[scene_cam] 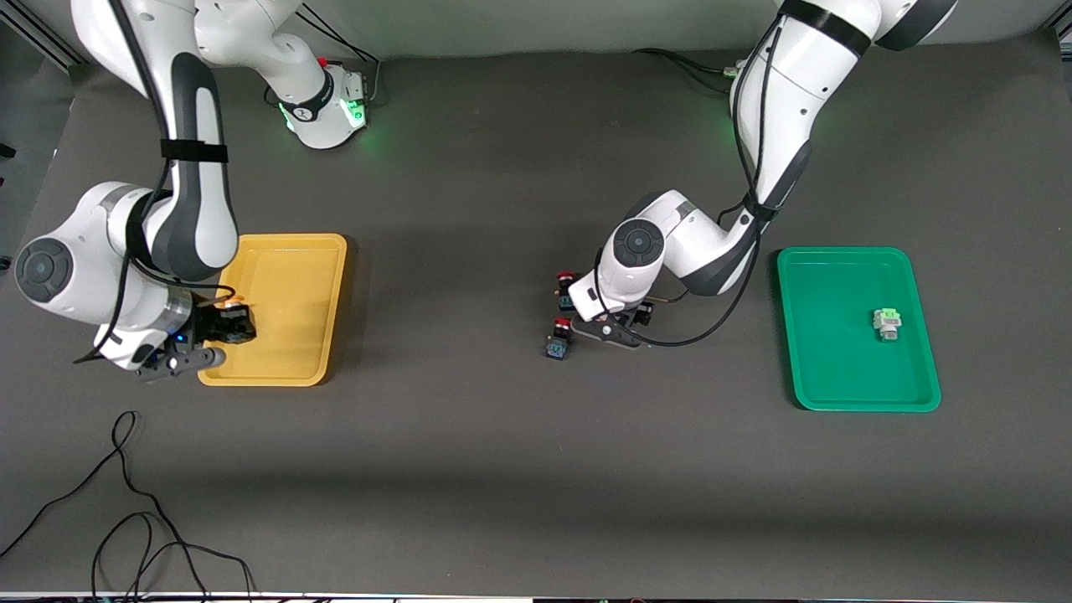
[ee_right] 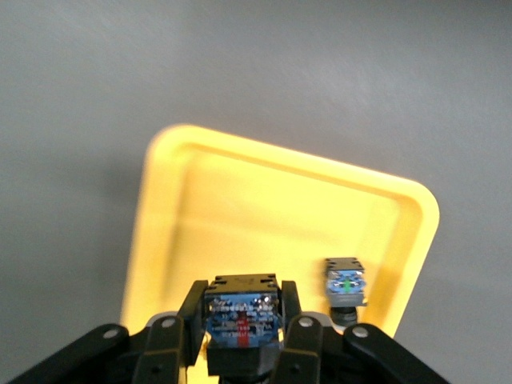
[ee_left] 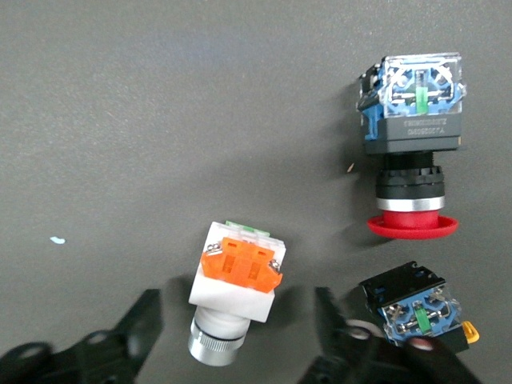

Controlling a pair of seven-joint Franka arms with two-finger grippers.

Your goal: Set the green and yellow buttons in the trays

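Over at the right arm's end of the table, the right gripper (scene_cam: 224,325) is seen high over the shallow yellow plastic tray (scene_cam: 293,276), above the tray's edge toward that end. Its fingers (ee_right: 189,324) are closed onto a black-and-blue switch body (ee_right: 242,320), whose yellow-orange cap (scene_cam: 234,300) peeks out in the front view. In the right wrist view a second small blue-and-black switch (ee_right: 346,284) is found lying inside the yellow tray, close to its rim; its cap colour cannot be made out.

Mid-table, the left gripper (ee_left: 236,336) is lowered to the dark grey mat (scene_cam: 502,469). Its two black fingers (ee_left: 144,324) are spread wide, one on each side of a white-bodied push-button with an orange-red face (ee_left: 236,284) and a metal collar, lying on its side. Nothing is gripped; a gap is visible between each finger and the white body.

Two red-capped black-and-blue switches are noted beside that gripper. One (ee_left: 412,140) lies on its side with its broad red cap toward the gripper; in the front view it shows nearer the camera than the gripper. The other (ee_left: 416,308) sits just beside one finger, partly hidden by it.

Toward the left arm's end, the shallow green plastic tray (scene_cam: 829,335) is seen with a white-grey switch with a green face (scene_cam: 888,322) lying inside it, near the rim toward that end.
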